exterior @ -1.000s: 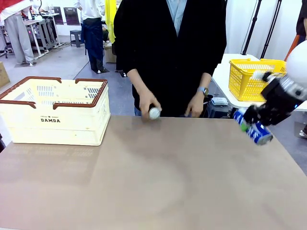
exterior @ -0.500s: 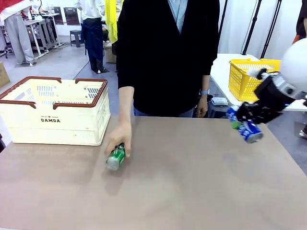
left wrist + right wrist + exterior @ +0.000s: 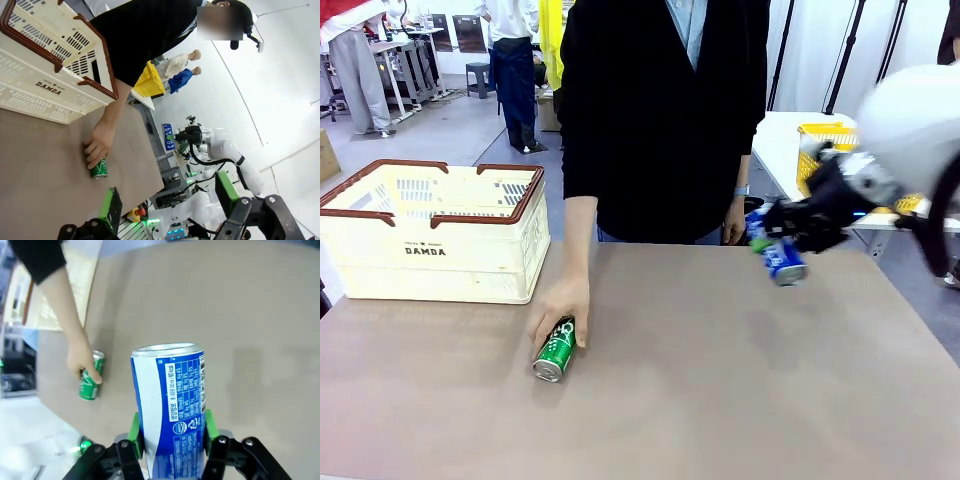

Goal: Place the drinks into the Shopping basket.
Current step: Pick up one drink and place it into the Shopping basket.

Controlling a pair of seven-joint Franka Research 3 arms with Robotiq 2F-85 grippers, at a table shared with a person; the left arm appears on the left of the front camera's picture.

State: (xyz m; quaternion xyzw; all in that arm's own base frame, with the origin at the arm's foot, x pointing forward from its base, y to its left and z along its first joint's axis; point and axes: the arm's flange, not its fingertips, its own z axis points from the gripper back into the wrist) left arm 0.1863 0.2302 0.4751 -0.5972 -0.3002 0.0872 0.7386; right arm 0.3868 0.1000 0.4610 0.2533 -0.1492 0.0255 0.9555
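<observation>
Holding the blue-and-white can [image 3: 169, 385] in the right gripper [image 3: 171, 430], I see both green pads pressed flat against its lower body, one on each side. It hangs in the air well off to the right of the Shopping basket [image 3: 430, 250], above the table [image 3: 720, 400]. In the right wrist view its long axis runs across my fingers, silver lid pointing to the top of the picture. In the front view it is blurred, but it sits tilted rather than upright.

The green can [image 3: 555, 350] lies on its side on the table, near the basket's front right corner. The person's hand [image 3: 563, 305] rests on its far end. Its long axis runs roughly parallel to the basket's right end wall, with the silver end facing my side.

I judge both cans light to moderate in weight, with thin walls that are stiff enough if full but would dent under a hard squeeze. The painted metal looks smooth, so I expect some slip. The one lying down will roll if nudged sideways. I would take it across the middle of the body, pads on opposite sides of the round, square to its long axis.

The left gripper [image 3: 169, 200] hovers above the table on my side of the basket, fingers spread wide with nothing between them.
</observation>
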